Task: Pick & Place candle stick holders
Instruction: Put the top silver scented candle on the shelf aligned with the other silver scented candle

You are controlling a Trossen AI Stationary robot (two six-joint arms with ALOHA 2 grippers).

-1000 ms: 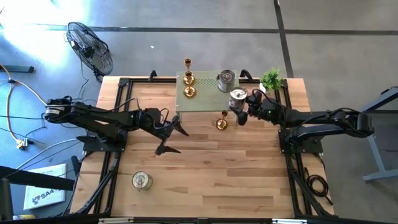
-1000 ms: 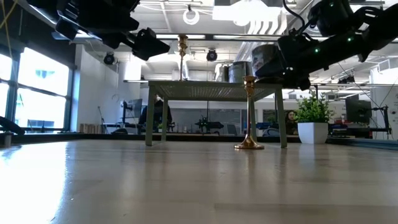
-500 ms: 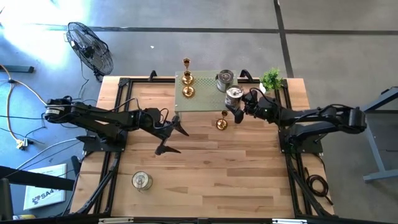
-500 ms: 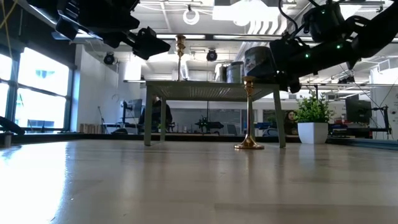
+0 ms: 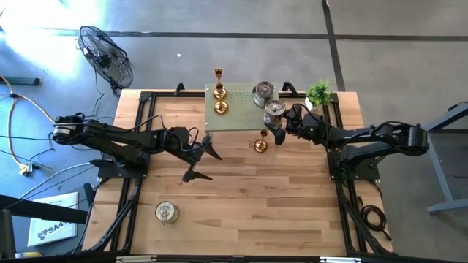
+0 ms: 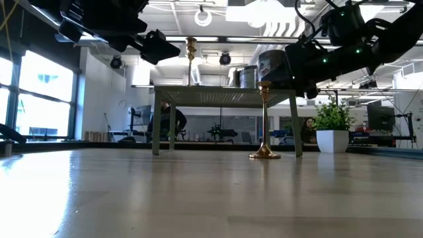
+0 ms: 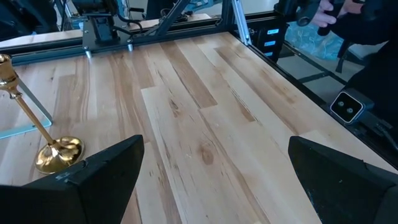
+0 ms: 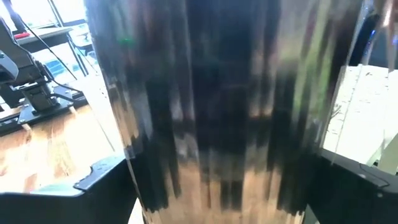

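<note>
From above, the right gripper reaches over the near edge of the small green stand at the far side of the wooden table, its fingers closed around a silver jar holder. The right wrist view shows only that jar filling the space between the two dark fingers, confirming the grasp. The low view adds what the overhead one cannot: the jar hangs level with the stand's top, its bottom hidden behind the gripper, so whether it touches the surface cannot be told. A second silver jar sits on the stand just beyond the held one, with two gold holders at the stand's left end; a third gold holder stands on the table in front of the stand, just beside the right gripper, and the left wrist view catches it from the side. A third silver jar lies well apart near the front left. The left gripper hovers over the middle of the table with fingers spread wide and holding nothing. Compared with a second ago, the right arm has carried its jar farther over the stand, toward the other jar, and the left arm has not moved. A potted plant stands at the table's far right corner.
</note>
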